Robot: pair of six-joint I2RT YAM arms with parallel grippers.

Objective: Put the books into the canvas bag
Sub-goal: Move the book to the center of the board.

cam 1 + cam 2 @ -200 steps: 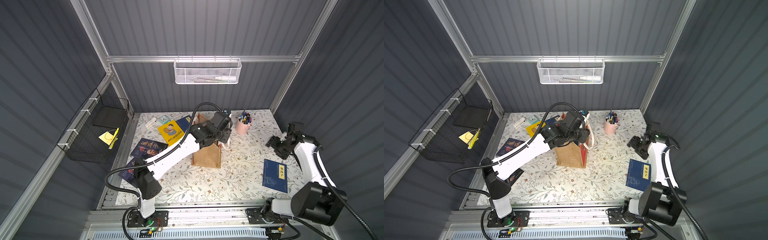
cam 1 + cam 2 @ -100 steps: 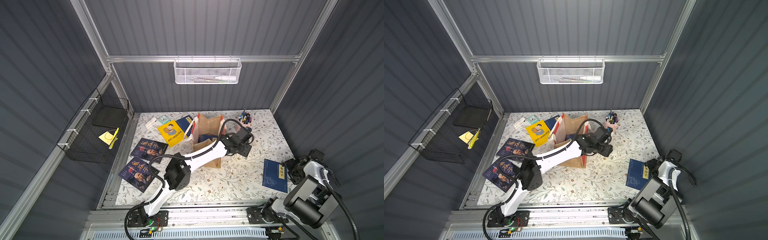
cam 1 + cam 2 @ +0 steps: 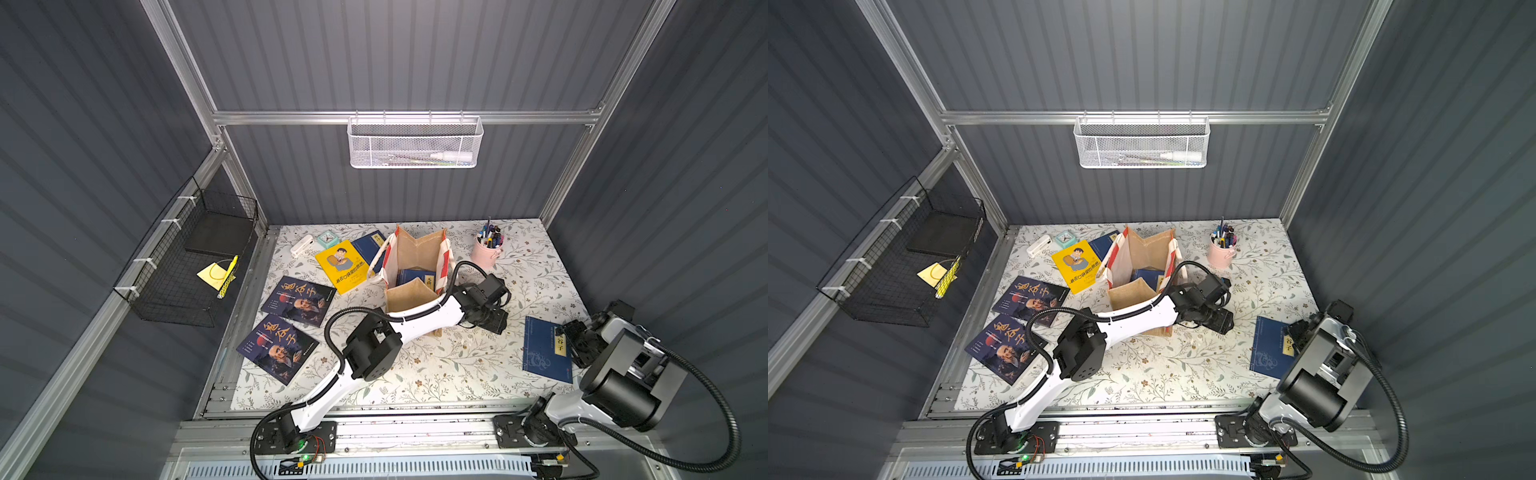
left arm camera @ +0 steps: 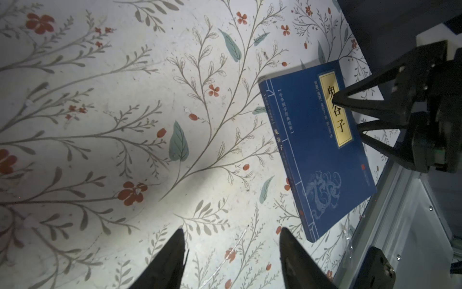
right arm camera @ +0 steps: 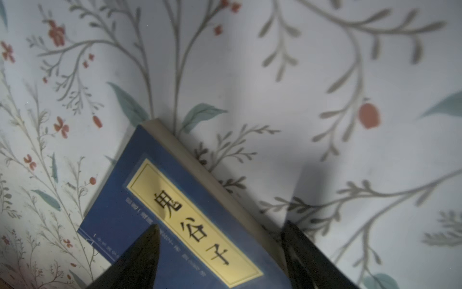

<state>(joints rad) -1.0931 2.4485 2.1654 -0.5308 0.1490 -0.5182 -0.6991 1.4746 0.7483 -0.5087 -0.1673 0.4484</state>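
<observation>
Counting one blue paperback [image 3: 409,276] in the canvas bag [image 3: 415,251], maybe more; five books [image 3: 343,266] lie outside. My right gripper [image 5: 221,225] gapes astride the blue book [image 5: 120,220] right of it; left gripper [image 4: 231,229] spread, empty.

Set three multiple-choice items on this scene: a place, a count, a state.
1. The yellow cartoon book lies: A. on the tablecloth beside the canvas bag; B. inside it; C. in the wire basket.
2. Dark navy old-man books on the tablecloth: A. one; B. two; C. four.
3. The right gripper is: A. shut on a pen; B. shut on a handle; C. open at the blue book.
1A: flat by the bag. 2B: two covers show. 3C: fingers apart, astride its edge.
</observation>
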